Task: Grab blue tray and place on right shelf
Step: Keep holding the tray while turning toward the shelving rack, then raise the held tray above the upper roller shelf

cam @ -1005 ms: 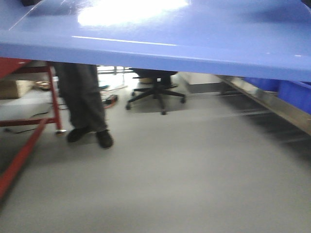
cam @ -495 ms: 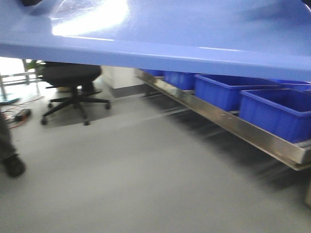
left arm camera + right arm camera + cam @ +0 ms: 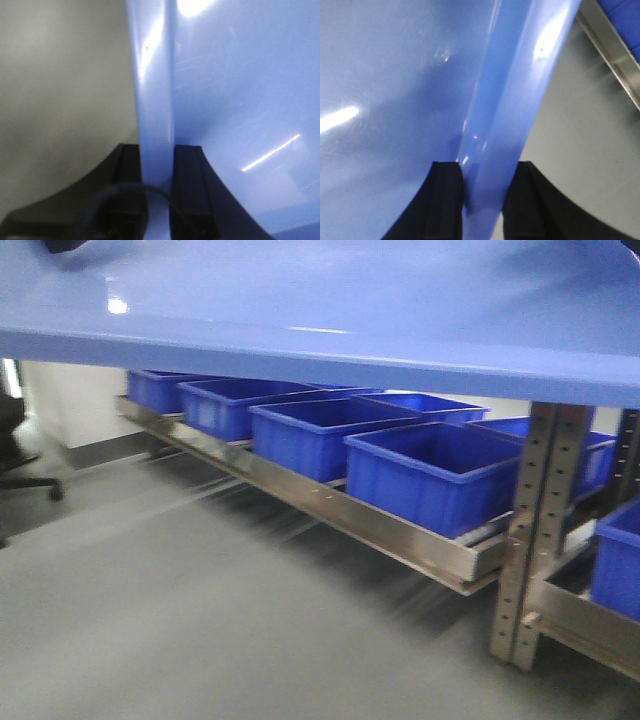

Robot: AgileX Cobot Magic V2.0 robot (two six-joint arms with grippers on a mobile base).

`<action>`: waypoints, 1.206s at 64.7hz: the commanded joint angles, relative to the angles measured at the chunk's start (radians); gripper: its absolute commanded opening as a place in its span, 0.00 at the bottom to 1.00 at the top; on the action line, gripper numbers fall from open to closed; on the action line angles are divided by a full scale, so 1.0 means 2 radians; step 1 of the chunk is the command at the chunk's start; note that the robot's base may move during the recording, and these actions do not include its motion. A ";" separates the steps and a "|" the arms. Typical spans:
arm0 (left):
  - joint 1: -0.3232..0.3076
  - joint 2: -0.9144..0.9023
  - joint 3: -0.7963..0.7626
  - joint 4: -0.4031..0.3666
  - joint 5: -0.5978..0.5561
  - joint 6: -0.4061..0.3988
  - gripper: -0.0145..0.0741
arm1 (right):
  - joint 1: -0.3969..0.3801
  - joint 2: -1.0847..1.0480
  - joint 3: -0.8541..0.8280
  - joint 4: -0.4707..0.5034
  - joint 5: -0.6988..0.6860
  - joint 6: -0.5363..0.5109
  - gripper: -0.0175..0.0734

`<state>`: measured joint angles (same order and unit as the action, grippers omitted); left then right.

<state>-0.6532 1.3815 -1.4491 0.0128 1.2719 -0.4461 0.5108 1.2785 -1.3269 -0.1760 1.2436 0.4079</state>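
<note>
The glossy light-blue tray [image 3: 330,300] fills the top of the front view, held level above the floor. In the left wrist view my left gripper [image 3: 157,160] is shut on the blue tray's rim [image 3: 156,90], one black finger on each side. In the right wrist view my right gripper [image 3: 482,172] clamps the opposite rim [image 3: 515,95] the same way. Below and beyond the tray stands the right shelf [image 3: 400,535], a steel rack with a shiny front lip and a perforated post [image 3: 535,530].
Several deep dark-blue bins [image 3: 430,475] sit in a row on the steel shelf's low level, with another bin [image 3: 618,560] right of the post. Grey floor [image 3: 150,610] lies in front. A black office chair's base [image 3: 25,480] shows at the far left.
The view has swung right: the standing person and the red-framed table left the frame, the chair slid to the left edge, and the steel rack with its bins came to the centre. Both grips are unchanged.
</note>
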 commanded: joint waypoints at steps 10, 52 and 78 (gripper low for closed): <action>-0.007 -0.015 -0.017 -0.024 0.033 0.003 0.11 | 0.004 -0.012 -0.012 0.003 -0.029 -0.021 0.25; -0.007 -0.015 -0.017 -0.024 0.033 0.003 0.11 | 0.004 -0.012 -0.012 0.003 -0.029 -0.021 0.25; -0.007 -0.015 -0.017 -0.024 0.033 0.003 0.11 | 0.004 -0.012 -0.012 0.003 -0.029 -0.021 0.25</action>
<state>-0.6532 1.3815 -1.4491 0.0106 1.2719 -0.4461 0.5108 1.2785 -1.3269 -0.1790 1.2436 0.4079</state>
